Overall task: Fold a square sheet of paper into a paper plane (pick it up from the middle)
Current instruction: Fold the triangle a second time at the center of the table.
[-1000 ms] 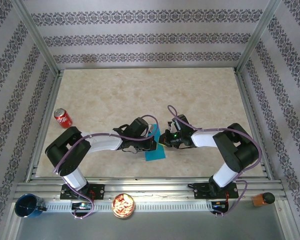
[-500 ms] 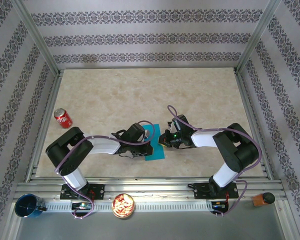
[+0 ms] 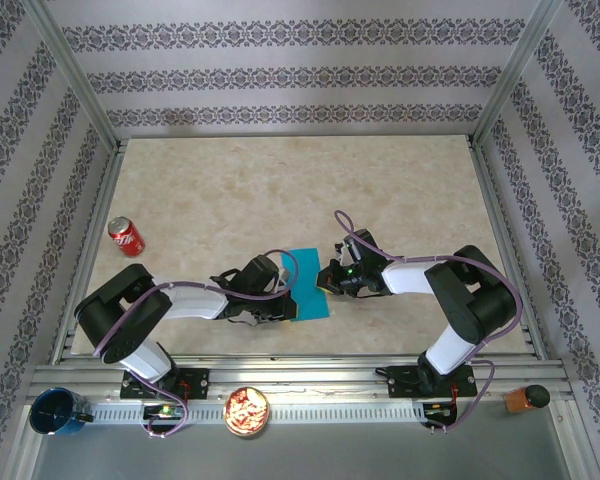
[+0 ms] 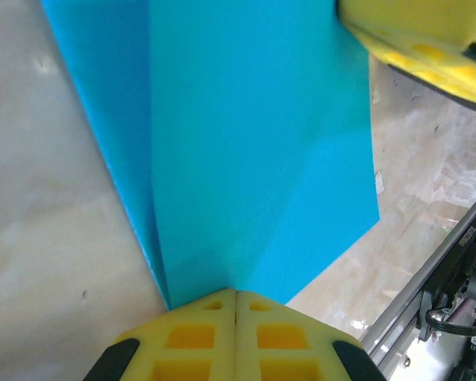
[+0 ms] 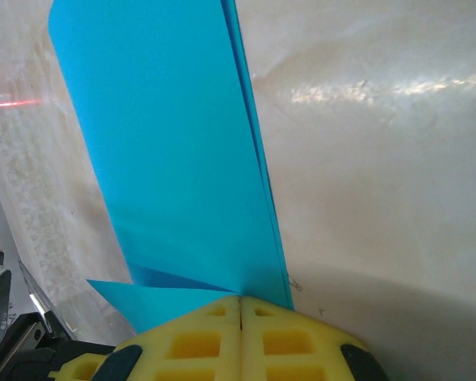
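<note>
Bench: pale marbled top (image 3: 400, 190) inside a wallpapered enclosure, with both arms reaching in from the near edge.
Near rail: dark blue cup (image 3: 55, 411) at the left, bowl of snacks (image 3: 247, 411) nearer the middle.
Left tool (image 3: 288, 300): yellow fingers pressed together, tips on the paper's near-left edge. In the left wrist view (image 4: 236, 300) the folded layers meet right at the tips. Whether a layer is nipped between them cannot be told.
Square sheet of paper (image 3: 308, 285): flat on the bench at mid-depth, between the two tools, folded into a narrow layered band (image 4: 254, 159).
Right tool (image 3: 327, 282): also pressed together, touching the band's right edge slightly farther back. The right wrist view (image 5: 240, 308) shows a small flap beside the tips.
Axis: long axis runs near to far, with the far end leaning a little left. Both ends look blunt from above, so no nose direction shows.
Relation: the band lies right of the left tool and left of the right one. Both touch it across its short axis, and neither arm is clearly closer.
Coming move: probably a crease, which calls for travel along the long axis.
Farther left: red soda can (image 3: 126, 237), well apart.
</note>
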Controlling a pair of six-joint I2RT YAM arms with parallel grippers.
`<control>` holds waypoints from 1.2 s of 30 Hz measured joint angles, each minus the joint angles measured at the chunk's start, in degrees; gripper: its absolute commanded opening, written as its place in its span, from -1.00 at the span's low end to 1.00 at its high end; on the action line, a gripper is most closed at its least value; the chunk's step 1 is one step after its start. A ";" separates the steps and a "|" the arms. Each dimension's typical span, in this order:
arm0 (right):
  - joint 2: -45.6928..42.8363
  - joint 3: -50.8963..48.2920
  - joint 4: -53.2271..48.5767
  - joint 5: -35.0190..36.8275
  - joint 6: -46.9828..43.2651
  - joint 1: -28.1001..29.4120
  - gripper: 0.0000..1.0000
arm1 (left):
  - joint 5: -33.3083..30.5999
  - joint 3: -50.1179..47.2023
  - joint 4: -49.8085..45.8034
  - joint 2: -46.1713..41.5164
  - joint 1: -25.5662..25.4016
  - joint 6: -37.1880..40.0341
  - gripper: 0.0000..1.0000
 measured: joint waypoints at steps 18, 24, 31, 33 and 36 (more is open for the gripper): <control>0.02 0.24 -0.07 0.11 0.04 0.11 -1.00 | -3.76 3.41 -6.93 -8.33 0.39 0.15 -0.88; 0.02 0.26 -0.07 0.26 0.04 0.13 -1.00 | -3.91 7.78 -6.49 0.26 1.40 1.20 -0.97; -0.83 0.26 -0.94 0.92 0.02 0.31 -1.00 | -4.57 7.61 -6.73 3.74 1.79 2.12 -1.00; -1.77 0.22 -1.90 1.62 0.02 0.50 -1.00 | -4.33 6.80 -5.31 3.67 1.88 2.08 -1.00; -3.82 0.22 -2.75 2.49 0.02 1.60 -1.00 | -4.11 5.68 -3.45 3.39 1.88 2.08 -1.00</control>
